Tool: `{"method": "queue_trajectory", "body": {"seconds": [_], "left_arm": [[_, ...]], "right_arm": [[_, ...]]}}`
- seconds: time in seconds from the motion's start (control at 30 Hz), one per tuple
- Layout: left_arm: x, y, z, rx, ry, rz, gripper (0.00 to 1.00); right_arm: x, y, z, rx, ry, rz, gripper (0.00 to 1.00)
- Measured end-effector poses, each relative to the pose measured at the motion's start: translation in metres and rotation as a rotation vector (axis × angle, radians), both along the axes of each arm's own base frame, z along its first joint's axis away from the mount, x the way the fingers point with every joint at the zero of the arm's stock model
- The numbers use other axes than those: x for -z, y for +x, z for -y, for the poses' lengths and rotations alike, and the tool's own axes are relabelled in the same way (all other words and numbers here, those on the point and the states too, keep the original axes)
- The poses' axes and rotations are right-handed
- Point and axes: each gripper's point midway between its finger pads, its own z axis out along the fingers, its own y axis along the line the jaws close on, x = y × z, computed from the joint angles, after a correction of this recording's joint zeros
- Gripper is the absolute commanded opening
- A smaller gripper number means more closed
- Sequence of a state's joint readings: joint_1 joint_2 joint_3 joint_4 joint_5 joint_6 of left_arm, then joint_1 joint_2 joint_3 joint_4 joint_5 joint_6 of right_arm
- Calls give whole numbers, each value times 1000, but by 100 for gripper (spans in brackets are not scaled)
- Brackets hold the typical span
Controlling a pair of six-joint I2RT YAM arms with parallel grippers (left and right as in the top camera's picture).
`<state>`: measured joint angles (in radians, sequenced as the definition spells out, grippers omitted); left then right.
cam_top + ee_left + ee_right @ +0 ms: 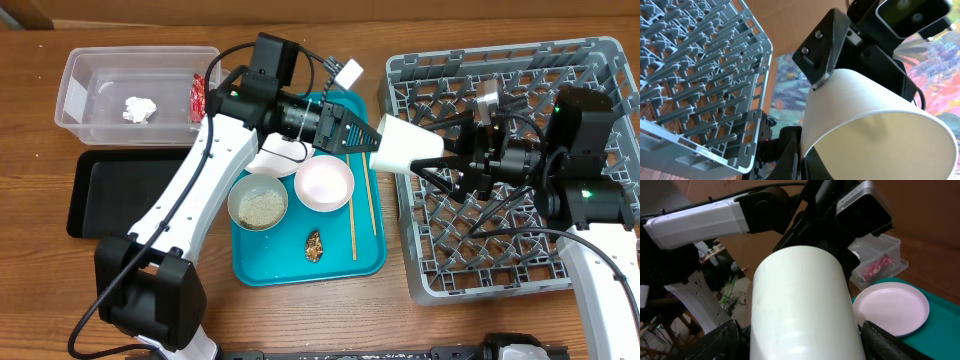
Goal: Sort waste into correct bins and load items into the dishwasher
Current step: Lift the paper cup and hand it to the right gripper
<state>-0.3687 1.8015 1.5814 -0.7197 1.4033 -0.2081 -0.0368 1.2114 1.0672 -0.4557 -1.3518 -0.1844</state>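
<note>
At the far left, the tub (75,100) held the tissue (139,109) and the wrapper (196,98), with the black tray (110,195) in front of it. On the teal tray (270,265) sat a rice bowl (258,205), a pink bowl (324,183), the plate (272,160), the chopsticks (352,215) and the scrap (314,246).

Just right of these, the left gripper (368,140) was clenched on the wide end of the cup (405,145). The cup lay on its side in the air over the left edge of the rack (500,280). The right gripper (447,155) met its narrow base, with fingers (890,340) flanking the wall on both sides. Whether they pressed on it could not be told.

This looked like a handover. To do it well, the right gripper should clamp firmly before the left lets go. The left should then back straight out along the cup's axis. After that, the right should turn the cup mouth-down onto the lattice, clear of the wall.
</note>
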Motion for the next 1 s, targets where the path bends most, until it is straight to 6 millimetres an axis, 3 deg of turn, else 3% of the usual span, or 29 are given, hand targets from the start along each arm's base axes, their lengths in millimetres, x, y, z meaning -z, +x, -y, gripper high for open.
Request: {"method": "queue_trajectory", "body": {"seconds": [0.77, 1.0], "left_arm": [[0, 1, 2, -4, 4, 1, 4], [-1, 1, 2, 0, -1, 0, 4]], "right_arm": [[7, -1, 0, 14, -7, -64, 79], [8, -1, 1, 15, -8, -66, 63]]}}
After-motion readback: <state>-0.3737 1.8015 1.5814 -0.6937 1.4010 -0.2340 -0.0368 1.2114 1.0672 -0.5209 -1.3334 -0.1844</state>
